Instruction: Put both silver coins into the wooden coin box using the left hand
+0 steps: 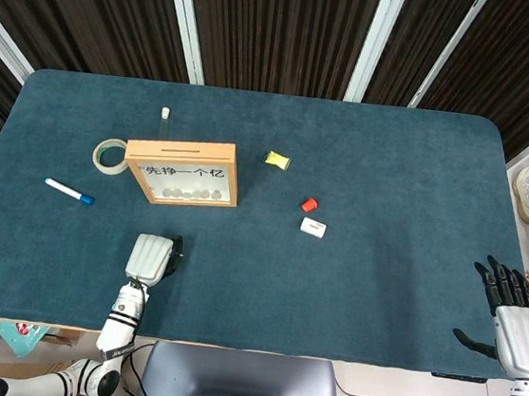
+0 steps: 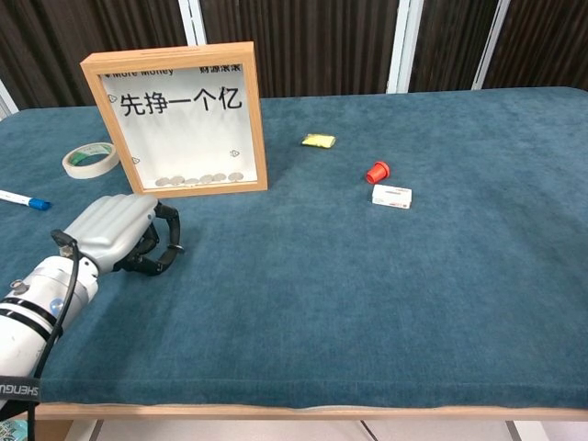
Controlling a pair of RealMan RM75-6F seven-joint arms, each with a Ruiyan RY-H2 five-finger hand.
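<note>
The wooden coin box (image 1: 182, 150) stands upright at the left of the table, its glass front (image 2: 184, 129) facing me. Several silver coins (image 2: 197, 179) lie in a row on its floor. No loose coin shows on the cloth. My left hand (image 2: 115, 234) rests knuckles-up on the cloth in front of the box, a little to its left, fingers curled under with the tips on the cloth; a silver coin shows between them. From above the left hand (image 1: 149, 259) lies near the front edge. My right hand (image 1: 511, 317) hangs off the table's front right corner, fingers spread, holding nothing.
A tape roll (image 2: 90, 159) and a blue-capped marker (image 2: 23, 199) lie left of the box. A yellow piece (image 2: 319, 141), a red cap (image 2: 377, 172) and a small white box (image 2: 391, 196) sit mid-table. A thin white tube (image 1: 165, 115) lies behind the box.
</note>
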